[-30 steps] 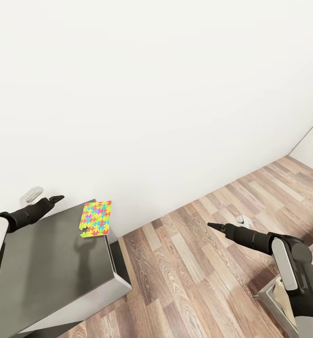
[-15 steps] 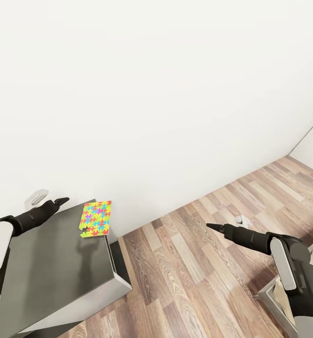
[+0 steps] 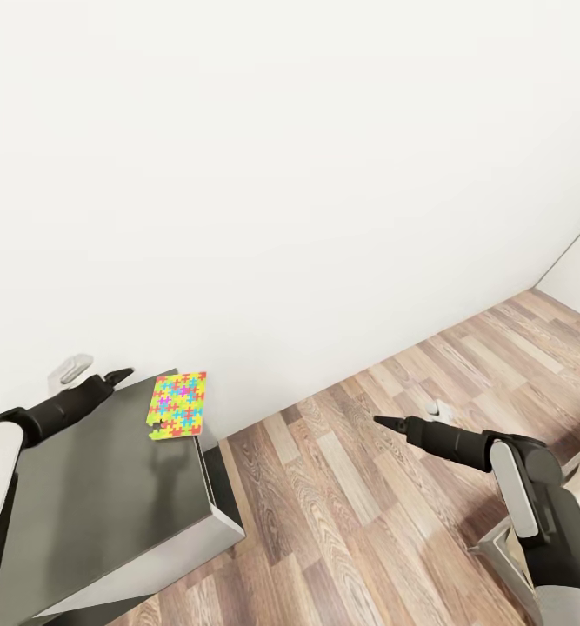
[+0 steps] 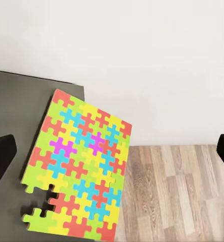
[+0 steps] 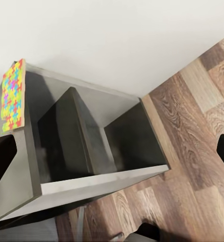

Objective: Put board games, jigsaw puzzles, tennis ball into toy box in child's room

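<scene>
One jigsaw puzzle (image 3: 177, 404), a flat sheet of yellow, green, blue and red pieces, lies at the far right corner of the table (image 3: 81, 496). In the left wrist view the jigsaw puzzle (image 4: 79, 169) has a gap in one edge, with open fingers (image 4: 1, 156) wide on either side. My left gripper (image 3: 120, 376) hovers over the table's back edge, just left of the puzzle and apart from it. My right gripper (image 3: 383, 422) hangs open over the wood floor, holding nothing. From the right wrist view the puzzle (image 5: 12, 96) sits on the table top above open side compartments.
A white wall runs close behind the table. A small grey-white part of my left arm shows beyond the table's back edge. A small white part of my right arm shows against the plank floor. The bed's grey frame corner (image 3: 496, 549) shows at lower right.
My left gripper has moved right along the table's back edge, closer to the puzzle. My right gripper has drifted slightly left over the floor. The puzzle has not moved.
</scene>
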